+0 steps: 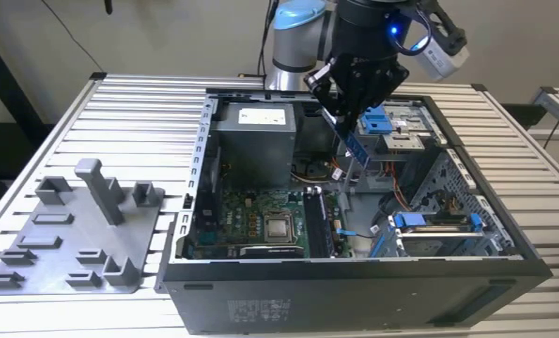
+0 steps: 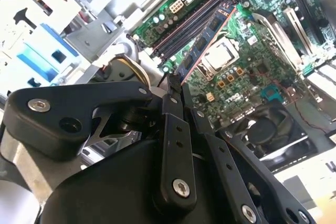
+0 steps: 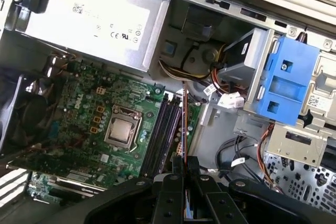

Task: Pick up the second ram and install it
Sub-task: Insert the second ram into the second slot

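Note:
My gripper (image 1: 347, 116) hangs over the open computer case, shut on the second ram (image 1: 357, 146), a slim blue-faced stick that hangs down from the fingers above the motherboard. In the second wrist view the second ram (image 2: 206, 43) reaches out from the gripper (image 2: 176, 85) over the dark memory slots (image 2: 191, 19). In the first wrist view the second ram (image 3: 185, 121) is seen edge-on, held by the gripper (image 3: 182, 163) just beside the memory slots (image 3: 161, 129). In the exterior view the memory slots (image 1: 319, 224) lie below the stick, and it is apart from them.
The square silver processor chip (image 1: 279, 227) sits beside the slots. A power supply box (image 1: 253, 141) fills the far corner of the case. Blue drive brackets (image 1: 378, 121) and cables lie close to the gripper. A grey fixture tray with an upright post (image 1: 101, 190) rests on the table at the exterior view's left.

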Robot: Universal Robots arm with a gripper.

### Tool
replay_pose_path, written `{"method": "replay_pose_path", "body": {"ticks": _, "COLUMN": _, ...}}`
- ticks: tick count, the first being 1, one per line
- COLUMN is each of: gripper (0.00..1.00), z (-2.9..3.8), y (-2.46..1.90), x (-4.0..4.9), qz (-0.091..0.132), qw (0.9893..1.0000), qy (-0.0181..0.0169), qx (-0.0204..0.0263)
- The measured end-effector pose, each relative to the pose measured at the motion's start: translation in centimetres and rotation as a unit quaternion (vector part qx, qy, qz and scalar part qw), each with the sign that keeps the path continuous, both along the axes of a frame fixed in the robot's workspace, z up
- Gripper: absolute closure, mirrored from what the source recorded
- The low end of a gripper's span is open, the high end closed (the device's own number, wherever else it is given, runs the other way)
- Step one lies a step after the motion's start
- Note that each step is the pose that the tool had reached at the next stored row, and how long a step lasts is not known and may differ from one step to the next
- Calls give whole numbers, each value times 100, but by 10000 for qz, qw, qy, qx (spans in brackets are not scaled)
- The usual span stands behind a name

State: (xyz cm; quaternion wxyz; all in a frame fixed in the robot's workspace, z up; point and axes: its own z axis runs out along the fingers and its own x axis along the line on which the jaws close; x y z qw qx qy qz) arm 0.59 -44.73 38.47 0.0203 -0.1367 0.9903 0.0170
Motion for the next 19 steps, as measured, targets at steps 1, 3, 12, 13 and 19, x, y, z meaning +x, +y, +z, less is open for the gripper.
{"method": "replay_pose_path", "body": {"ticks": 1, "gripper": 86, "z": 0, "y": 0, "x": 0, "qz": -38, "qw": 10000, "qy": 4, "qx": 0}}
{"method": "replay_pose_path", "body": {"ticks": 3, "gripper": 86, "z": -2, "y": 0, "x": 1, "qz": -161, "qw": 9999, "qy": 10, "qx": 0}}
{"method": "replay_pose_path", "body": {"ticks": 12, "gripper": 86, "z": -10, "y": 0, "x": 1, "qz": -795, "qw": 9968, "qy": 30, "qx": 0}}
{"method": "replay_pose_path", "body": {"ticks": 13, "gripper": 86, "z": -10, "y": 0, "x": 1, "qz": -862, "qw": 9963, "qy": 32, "qx": 0}}
{"method": "replay_pose_path", "body": {"ticks": 19, "gripper": 86, "z": -14, "y": 0, "x": 0, "qz": -1195, "qw": 9928, "qy": 42, "qx": 1}}
